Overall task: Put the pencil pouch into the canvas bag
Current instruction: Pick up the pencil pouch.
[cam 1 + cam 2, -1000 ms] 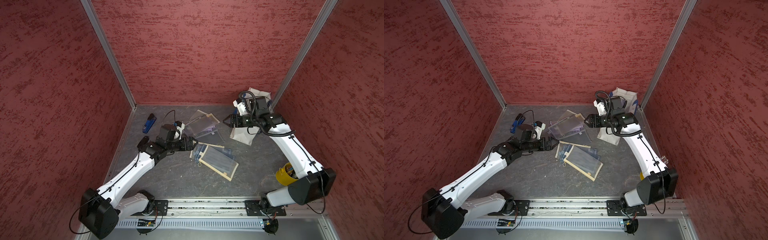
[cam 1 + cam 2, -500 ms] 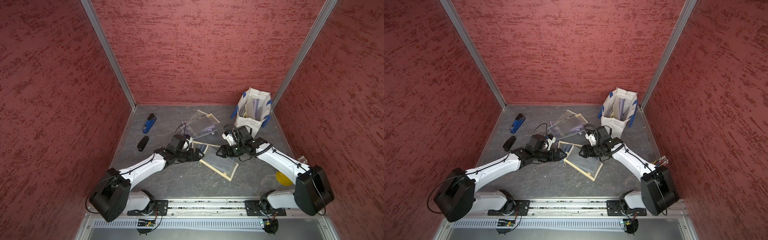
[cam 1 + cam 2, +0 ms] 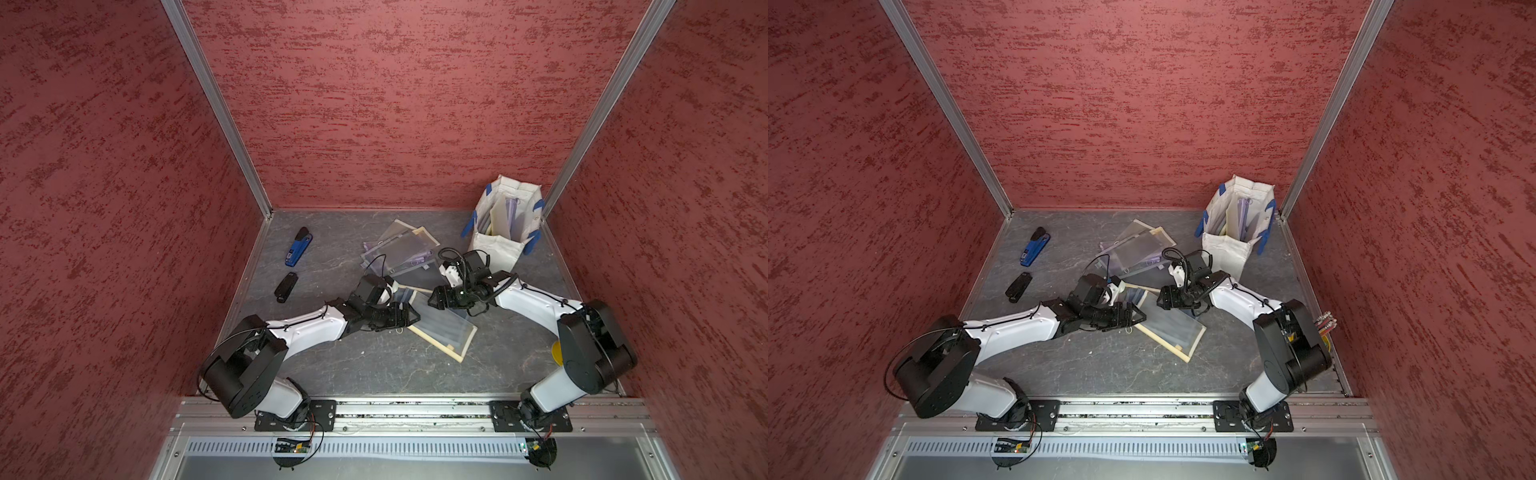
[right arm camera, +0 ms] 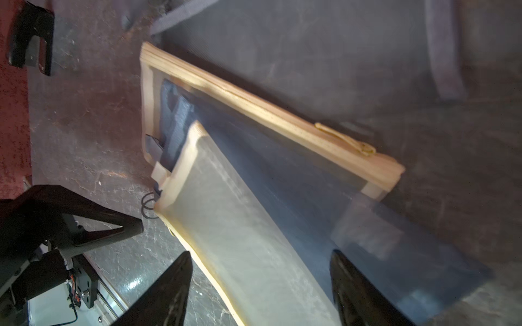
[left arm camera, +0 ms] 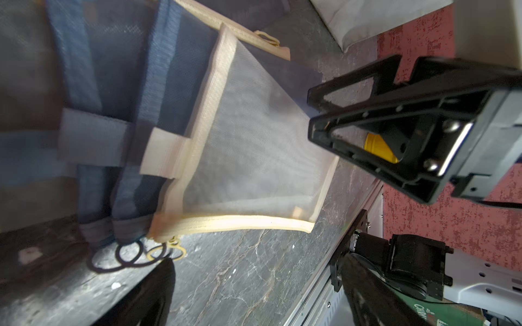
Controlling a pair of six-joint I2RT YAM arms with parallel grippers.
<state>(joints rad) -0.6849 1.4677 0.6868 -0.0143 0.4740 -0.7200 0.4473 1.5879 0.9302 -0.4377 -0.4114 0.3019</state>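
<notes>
Flanking pencil pouch (image 3: 446, 332): left jaws spread, right jaws spread.

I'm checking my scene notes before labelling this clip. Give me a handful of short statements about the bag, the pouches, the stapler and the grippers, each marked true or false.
1. The canvas bag stands upright in the far right corner. True.
2. The canvas bag is empty. False: flat pouches stand inside it.
3. The left gripper is shut on a pouch. False: its jaws are open, at the edge of the cream-trimmed mesh pouch.
4. The right gripper is open. True.
5. The blue stapler lies inside the bag. False: it lies on the table, near the left wall.
</notes>
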